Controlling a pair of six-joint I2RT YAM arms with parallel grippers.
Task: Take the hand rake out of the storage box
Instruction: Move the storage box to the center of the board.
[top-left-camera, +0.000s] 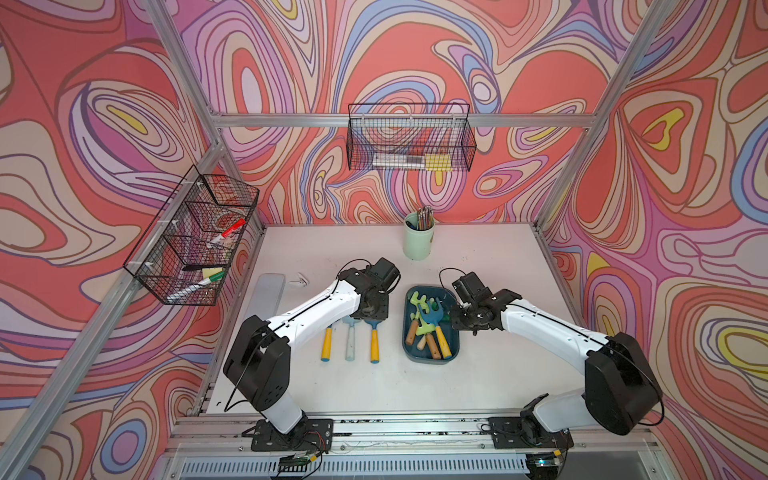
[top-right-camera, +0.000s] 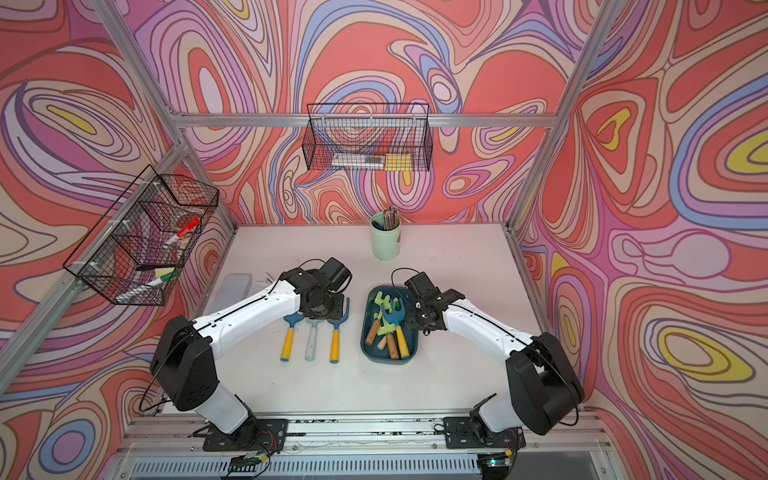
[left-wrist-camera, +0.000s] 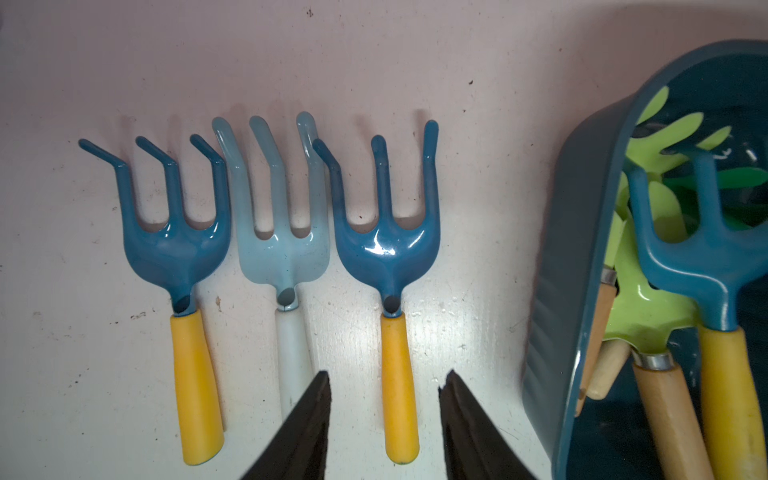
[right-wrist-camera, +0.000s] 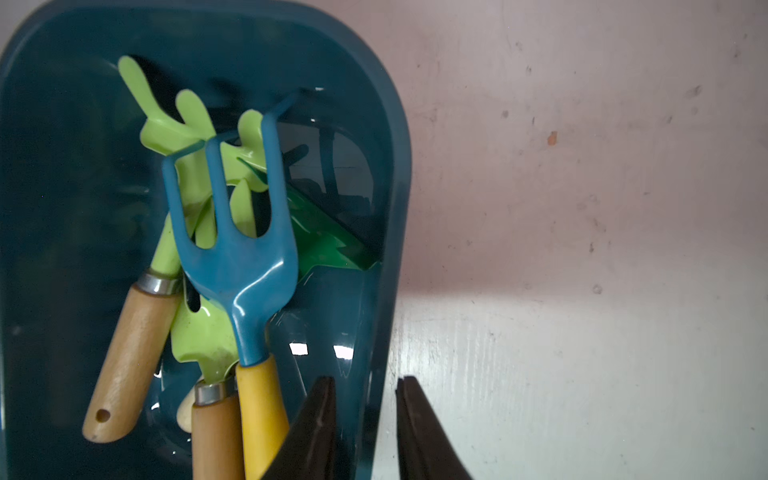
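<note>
The storage box (top-left-camera: 428, 360) (top-right-camera: 388, 360) is a dark teal tub right of centre on the white table. A blue hand rake (top-left-camera: 432, 322) (right-wrist-camera: 237, 257) with a yellow handle lies inside on top of light green rakes with wooden handles. My right gripper (right-wrist-camera: 365, 384) straddles the box's right wall (right-wrist-camera: 399, 166), one finger inside and one outside, open around it. My left gripper (left-wrist-camera: 384, 380) hovers open over the yellow handle of a blue rake (left-wrist-camera: 390, 249) lying on the table, with a gap on each side.
Three rakes lie side by side left of the box (left-wrist-camera: 582, 249): blue (top-left-camera: 327, 338), pale blue (top-left-camera: 350, 338), blue (top-left-camera: 375, 338). A grey lid (top-left-camera: 268, 297) lies far left. A mint cup (top-left-camera: 419, 241) of pencils stands behind. Wire baskets (top-left-camera: 411, 141) (top-left-camera: 191, 237) hang on the walls.
</note>
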